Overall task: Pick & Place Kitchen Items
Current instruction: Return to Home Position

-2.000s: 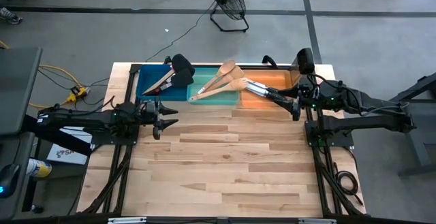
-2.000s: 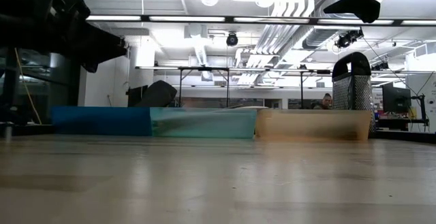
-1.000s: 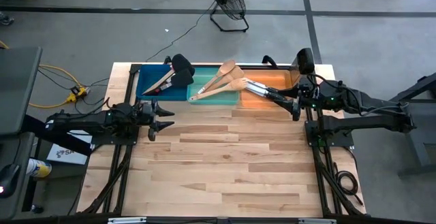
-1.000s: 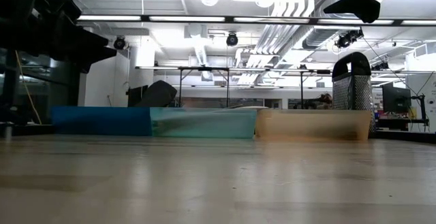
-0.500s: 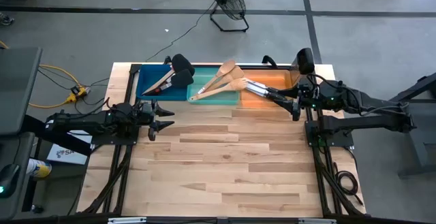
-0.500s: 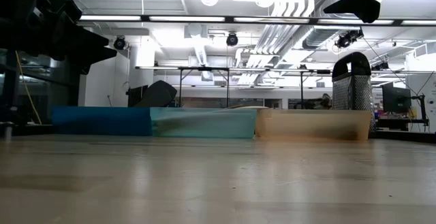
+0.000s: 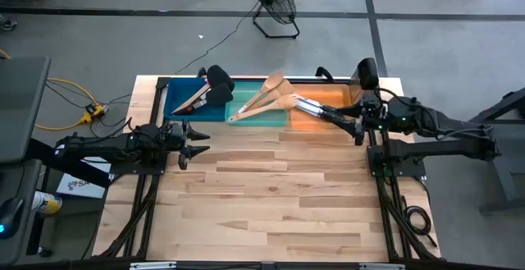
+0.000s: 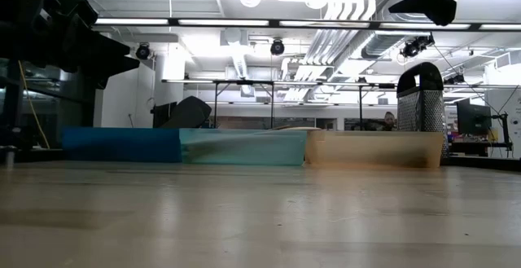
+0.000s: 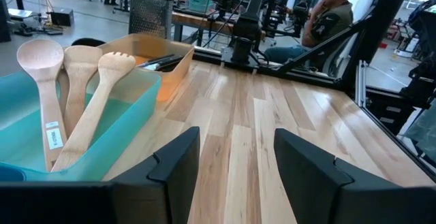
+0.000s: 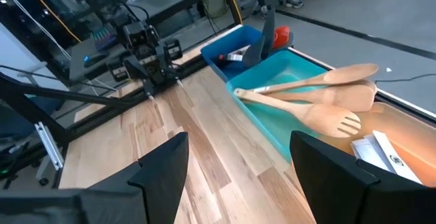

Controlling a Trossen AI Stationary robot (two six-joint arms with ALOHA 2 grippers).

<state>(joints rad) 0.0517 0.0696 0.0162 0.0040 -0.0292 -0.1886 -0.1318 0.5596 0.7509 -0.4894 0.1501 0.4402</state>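
The kitchen items lie in three bins along the table's far edge. Black turners [image 7: 215,81] and a red-headed spatula [image 10: 283,37] stick up out of the blue bin [image 7: 187,104]. Wooden spoons and a fork [image 7: 267,96] lean over the rim of the green bin [image 7: 261,112]. Black-handled knives [image 7: 316,108] rest in the orange bin [image 7: 328,118]. My left gripper [image 7: 193,143] hovers open at the table's left edge, near the blue bin, pointing level. My right gripper [image 7: 358,130] hangs open, high at the right edge beside the orange bin.
A steel box grater [image 7: 367,73] stands at the orange bin's far right corner. The wooden tabletop [image 7: 271,196] stretches between the bins and the near edge. Beyond the table a person [image 9: 327,13] sits, and a floor fan [image 7: 272,3] stands behind.
Two seconds ago my left gripper stood slightly farther in over the table. It has since drawn back a little toward the left edge and has kept still for the last second. Nothing else has moved.
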